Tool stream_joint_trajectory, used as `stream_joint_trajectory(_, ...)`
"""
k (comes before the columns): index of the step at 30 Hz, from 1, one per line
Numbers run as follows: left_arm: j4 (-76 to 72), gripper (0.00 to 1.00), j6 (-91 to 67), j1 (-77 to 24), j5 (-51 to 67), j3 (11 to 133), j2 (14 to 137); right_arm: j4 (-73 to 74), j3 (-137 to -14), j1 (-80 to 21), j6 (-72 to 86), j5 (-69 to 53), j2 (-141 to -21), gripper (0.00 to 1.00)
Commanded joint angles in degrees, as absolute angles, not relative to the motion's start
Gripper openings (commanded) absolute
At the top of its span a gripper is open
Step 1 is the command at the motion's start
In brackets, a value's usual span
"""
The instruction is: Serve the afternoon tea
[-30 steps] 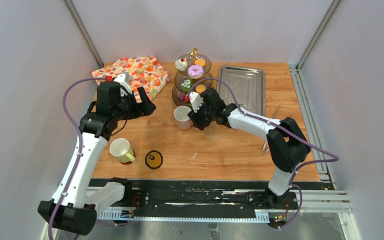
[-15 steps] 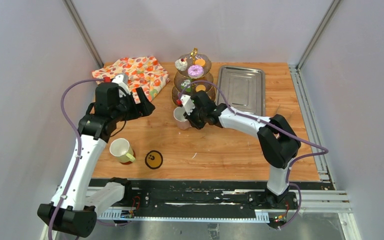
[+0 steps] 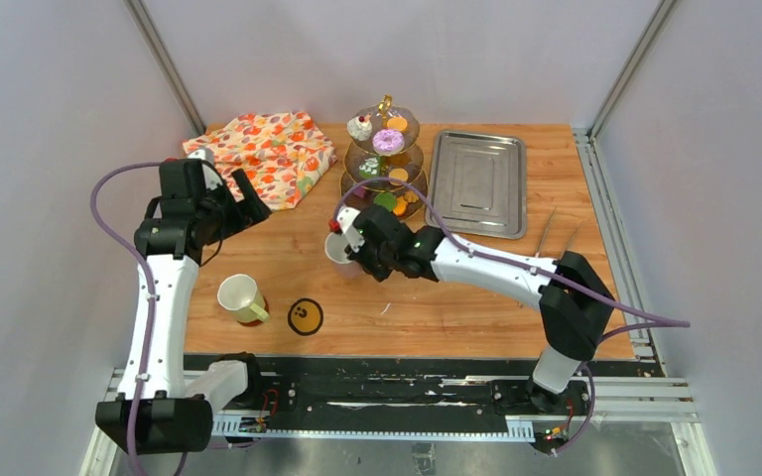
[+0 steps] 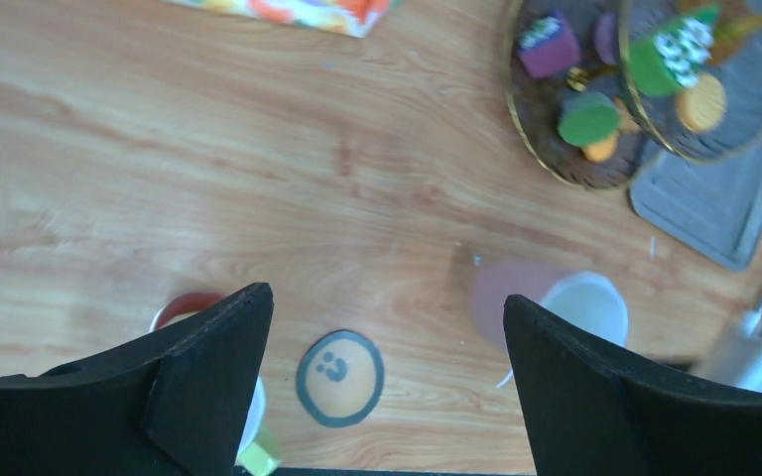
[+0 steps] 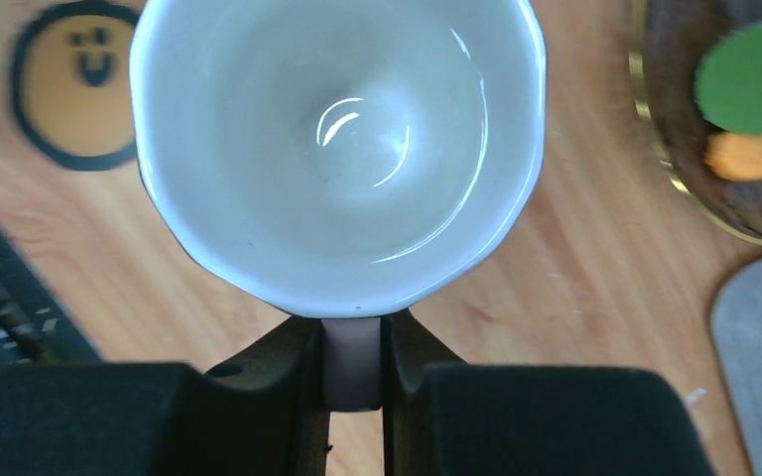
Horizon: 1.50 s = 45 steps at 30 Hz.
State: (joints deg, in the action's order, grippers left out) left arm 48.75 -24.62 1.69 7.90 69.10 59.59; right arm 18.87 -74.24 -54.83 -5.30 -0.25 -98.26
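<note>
One upright pink mug juts ahead of the right claw, which pinches its handle.

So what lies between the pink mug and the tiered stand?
Only bare wooden tabletop; the right wrist view shows it between the pink mug and the tiered stand.

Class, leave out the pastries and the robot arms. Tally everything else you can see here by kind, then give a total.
Mugs: 2 (pink mug, yellow-green mug)
Three-tier stand: 1
Steel tray: 1
Patterned cloth: 1
Coasters: 2 (smiley coaster, red coaster)
Metal tongs: 1
Total: 8
</note>
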Motion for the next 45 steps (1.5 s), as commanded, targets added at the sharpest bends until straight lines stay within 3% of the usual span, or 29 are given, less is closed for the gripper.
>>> stream_joint_trajectory(1,54.39,0.91,-24.56,8.53,8.34,70.87,60.64,15.24,-75.19,-62.16,3.02,3.87,-96.41,0.01)
stream_joint_trajectory(12,52.84,0.91,-27.11,11.25,8.97,67.66,57.66,6.88,-75.51,-71.26,2.79,4.31,-101.17,0.01)
stream_joint_trajectory(45,52.33,0.91,-27.25,11.44,10.88,65.97,57.29,11.25,-81.62,-74.97,0.13,5.51,-109.89,0.03)
